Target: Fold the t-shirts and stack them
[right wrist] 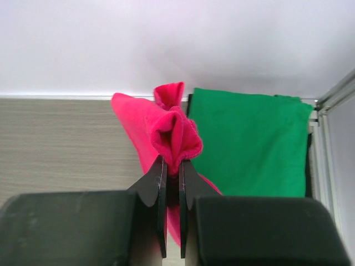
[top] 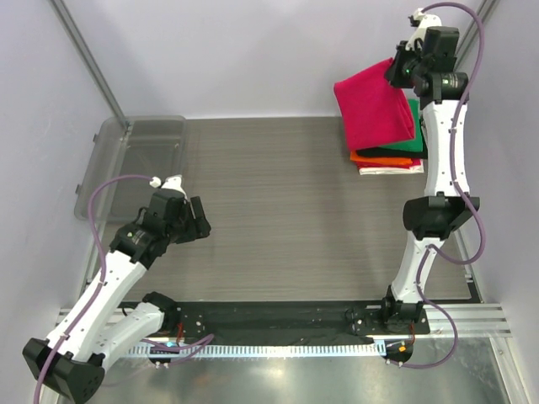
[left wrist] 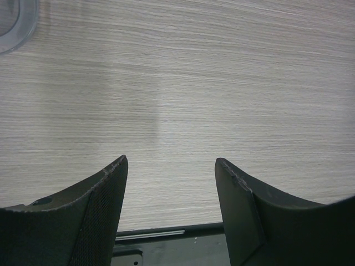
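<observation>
My right gripper (top: 397, 71) is shut on the folded crimson-pink t-shirt (top: 375, 109) and holds it in the air above the far right corner; in the right wrist view the gripper (right wrist: 172, 164) pinches a bunched edge of the pink cloth (right wrist: 172, 133). Under it lies a stack of folded tees: green (top: 413, 126) on top, then orange (top: 383, 157) and white (top: 392, 169). The green tee (right wrist: 249, 144) fills the right of the right wrist view. My left gripper (top: 200, 224) is open and empty over bare table at the left; its fingers (left wrist: 105, 205) are wide apart.
A clear plastic tub (top: 135, 164) stands at the far left edge; its rim shows in the left wrist view (left wrist: 16, 27). A metal post (top: 88, 59) rises at the back left. The black mounting rail (top: 278, 316) runs along the near edge.
</observation>
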